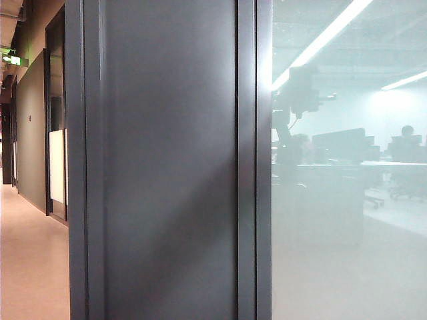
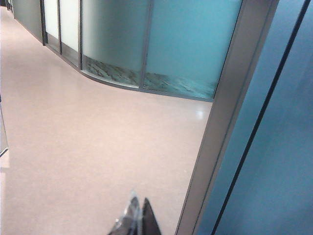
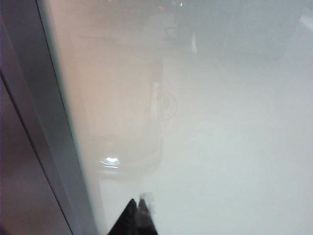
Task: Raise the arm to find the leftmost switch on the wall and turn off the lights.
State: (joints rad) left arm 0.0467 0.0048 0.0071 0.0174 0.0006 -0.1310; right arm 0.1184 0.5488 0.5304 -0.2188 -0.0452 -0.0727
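Arm of the robot shows only as a hazy dark shape in the frosted glass on the right side of the exterior view: a slim upright column with a blocky dark head, just right of the dark metal frame. No switch can be seen in any view. To the right of this shape, farther in the glass, there are dim desks with screens and a seated dark figure, and bright ceiling lights run across the top. A wide grey wall panel fills the middle of the exterior view. On the far left a corridor with a pale floor goes away, and a green sign glows near the ceiling.

In the left wrist view the left gripper is at the near edge, over a pale pink floor. Its two fingertips lie pressed together with nothing between them. Just right of it a grey metal post rises beside a blue glass panel, and a curved glass wall stands far across the floor.

In the right wrist view the right gripper points at milky frosted glass, near a dark frame on the left. Its fingertips also meet, holding nothing. A small bright spot reflects in the glass.
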